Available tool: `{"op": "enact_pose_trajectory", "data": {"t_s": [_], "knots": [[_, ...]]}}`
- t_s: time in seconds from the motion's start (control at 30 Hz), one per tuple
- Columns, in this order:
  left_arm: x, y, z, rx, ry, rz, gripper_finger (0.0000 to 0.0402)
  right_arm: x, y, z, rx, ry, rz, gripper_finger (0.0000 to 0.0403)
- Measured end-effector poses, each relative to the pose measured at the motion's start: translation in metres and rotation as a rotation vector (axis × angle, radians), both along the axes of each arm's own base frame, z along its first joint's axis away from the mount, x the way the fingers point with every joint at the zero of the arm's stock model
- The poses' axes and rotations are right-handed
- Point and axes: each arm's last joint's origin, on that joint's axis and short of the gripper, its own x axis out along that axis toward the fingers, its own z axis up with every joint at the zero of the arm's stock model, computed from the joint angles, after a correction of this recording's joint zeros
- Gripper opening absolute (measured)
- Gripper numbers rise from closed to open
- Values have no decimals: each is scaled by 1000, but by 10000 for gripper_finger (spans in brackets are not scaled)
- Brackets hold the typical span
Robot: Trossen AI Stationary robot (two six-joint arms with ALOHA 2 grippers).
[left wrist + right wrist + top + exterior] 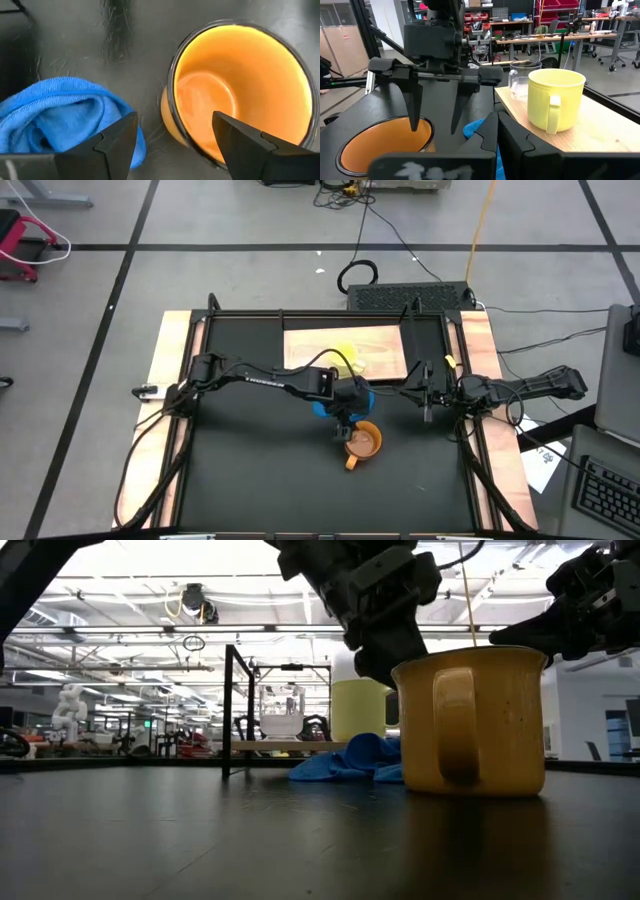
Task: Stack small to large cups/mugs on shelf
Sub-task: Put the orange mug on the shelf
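**Left arm poised over the orange mug, fingers wide and holding nothing**

Going left to right across the surface point(250, 470), we saw the left gripper point(345, 423) hanging above the orange mug point(362, 443), fingers point(107, 142) spread wide and empty, straddling its rim at about nine o'clock; a blue cloth point(322, 406) lay just beside it. We judged the mug rigid, fairly heavy and smooth-glazed, so best pinched across the wall near the rim, away from the handle. At twelve o'clock, on the shelf point(385, 345), stood the yellow mug point(554, 100) with the clear cup point(520, 80) just to its left, likely light and easily crushed. At three o'clock the right gripper point(427, 392) waited, fingers closed on nothing.
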Motion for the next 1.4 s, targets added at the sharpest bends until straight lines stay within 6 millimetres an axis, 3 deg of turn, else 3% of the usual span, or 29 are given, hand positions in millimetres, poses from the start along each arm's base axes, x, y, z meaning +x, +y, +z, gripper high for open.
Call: {"op": "enact_pose_trajectory", "data": {"t_s": [0.17,0.53,0.67,0.87,0.93,1.4], "knots": [[4,-1,-12,-6,15,0,260,0,0,0,0,0,0,0],[6,-1,-15,-5,4,-25,245,0,0,0,4,2,0,0],[7,-1,-15,-5,-10,-26,183,0,0,0,4,2,0,0],[8,-1,-14,-1,-30,-37,40,0,0,0,4,2,0,0],[8,-1,-12,-22,-32,-52,19,0,0,0,4,3,0,0],[11,-2,-3,-8,-108,-84,17,0,0,0,7,4,0,0]]}}
